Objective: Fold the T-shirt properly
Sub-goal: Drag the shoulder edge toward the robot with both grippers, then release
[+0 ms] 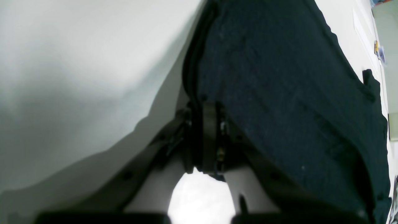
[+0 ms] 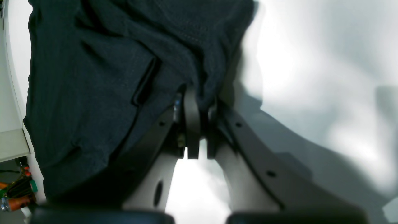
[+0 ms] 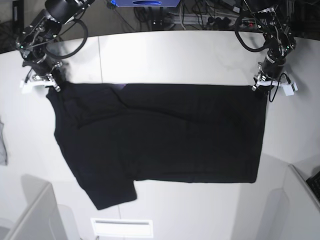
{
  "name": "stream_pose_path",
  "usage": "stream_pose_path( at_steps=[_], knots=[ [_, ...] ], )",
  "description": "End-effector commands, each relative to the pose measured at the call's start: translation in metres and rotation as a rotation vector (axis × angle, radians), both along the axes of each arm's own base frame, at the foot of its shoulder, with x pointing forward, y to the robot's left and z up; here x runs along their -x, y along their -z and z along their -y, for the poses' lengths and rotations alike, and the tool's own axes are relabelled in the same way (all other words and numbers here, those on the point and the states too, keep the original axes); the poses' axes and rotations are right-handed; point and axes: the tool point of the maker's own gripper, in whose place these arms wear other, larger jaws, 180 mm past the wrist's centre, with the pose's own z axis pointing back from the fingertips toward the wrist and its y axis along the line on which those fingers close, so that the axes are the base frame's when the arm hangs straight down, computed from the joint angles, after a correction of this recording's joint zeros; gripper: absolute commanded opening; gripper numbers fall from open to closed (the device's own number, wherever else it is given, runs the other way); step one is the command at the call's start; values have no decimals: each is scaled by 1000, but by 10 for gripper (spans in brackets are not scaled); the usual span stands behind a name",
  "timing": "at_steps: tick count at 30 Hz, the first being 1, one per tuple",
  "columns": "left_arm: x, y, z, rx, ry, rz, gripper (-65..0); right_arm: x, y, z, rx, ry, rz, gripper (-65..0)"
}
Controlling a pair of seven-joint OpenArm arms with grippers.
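Observation:
The black T-shirt [image 3: 165, 135] is held by its far corners, its far edge raised off the white table [image 3: 175, 55], plain side up, with one sleeve pointing toward the front left. My left gripper [image 3: 261, 82] sits at the shirt's far right corner. In the left wrist view the left gripper [image 1: 209, 133] is shut with the dark cloth [image 1: 279, 93] pinched at its tips. My right gripper [image 3: 52, 82] is at the far left corner. Up close, the right gripper [image 2: 194, 124] is shut on bunched fabric [image 2: 93, 93].
A grey cloth scrap [image 3: 2, 145] lies at the table's left edge. Grey box-like panels stand at the front left [image 3: 30, 215] and front right [image 3: 300, 200]. A white slotted plate [image 3: 121, 227] sits at the front edge. Cables and gear [image 3: 200, 15] run behind the table.

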Motion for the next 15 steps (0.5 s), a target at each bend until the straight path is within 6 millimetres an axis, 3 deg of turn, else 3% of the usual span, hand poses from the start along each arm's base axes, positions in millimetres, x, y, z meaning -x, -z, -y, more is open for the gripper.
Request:
stream_pose_path(
  at_steps=[1, 10, 15],
  knots=[
    [2, -3, -7, -25, 8, -13, -650, 0, -6, 7, 16, -3, 3, -650],
    [23, -9, -7, -67, 33, -32, -650, 18, 2, 5, 13, -13, -40, -650],
    [40, -9, -7, -86, 44, -58, -650, 39, 3, 10, 44, -16, -73, -650]
  ],
)
